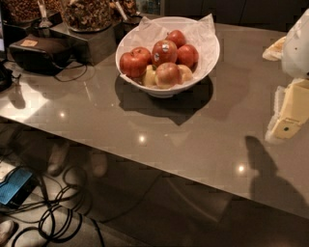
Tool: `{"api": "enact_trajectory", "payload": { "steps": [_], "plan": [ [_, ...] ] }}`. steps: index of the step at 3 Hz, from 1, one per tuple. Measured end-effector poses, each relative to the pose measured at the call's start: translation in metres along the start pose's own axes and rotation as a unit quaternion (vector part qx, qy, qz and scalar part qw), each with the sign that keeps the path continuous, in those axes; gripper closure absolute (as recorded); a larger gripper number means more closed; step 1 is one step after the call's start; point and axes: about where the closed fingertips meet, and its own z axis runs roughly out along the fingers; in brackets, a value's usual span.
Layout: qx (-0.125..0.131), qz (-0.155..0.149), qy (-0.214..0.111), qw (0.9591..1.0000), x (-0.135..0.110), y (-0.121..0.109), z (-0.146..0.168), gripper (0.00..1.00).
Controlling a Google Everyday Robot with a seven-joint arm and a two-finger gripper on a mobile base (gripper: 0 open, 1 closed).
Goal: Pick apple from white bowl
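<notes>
The large, glossy white bowl [203, 60] lined with crumpled white paper stands on the grey counter at the upper middle. It holds several apples: red ones [164, 52] on top and paler yellow-red ones [167, 75] at the front. My gripper [289, 116], cream-coloured under a white arm housing [297, 46], hangs at the right edge of the view, well to the right of the bowl and slightly nearer than it, above the counter. It holds nothing that I can see. Its shadow [263, 159] falls on the counter below it.
The grey counter [159, 130] has its front edge running diagonally from left to lower right. At the back left stand a black case [41, 53], a dark box [91, 41] and snack containers [87, 12]. Cables [53, 207] and a blue object [14, 185] lie on the floor.
</notes>
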Motion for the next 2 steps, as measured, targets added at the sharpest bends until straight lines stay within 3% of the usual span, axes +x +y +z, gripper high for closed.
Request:
{"api": "enact_trajectory", "payload": {
  "steps": [1, 2],
  "plan": [
    [0.004, 0.006, -0.003, 1.0000, -0.004, -0.001, -0.005, 0.00],
    [-0.026, 0.052, -0.011, 0.9982, -0.060, -0.021, -0.022, 0.00]
  ]
}}
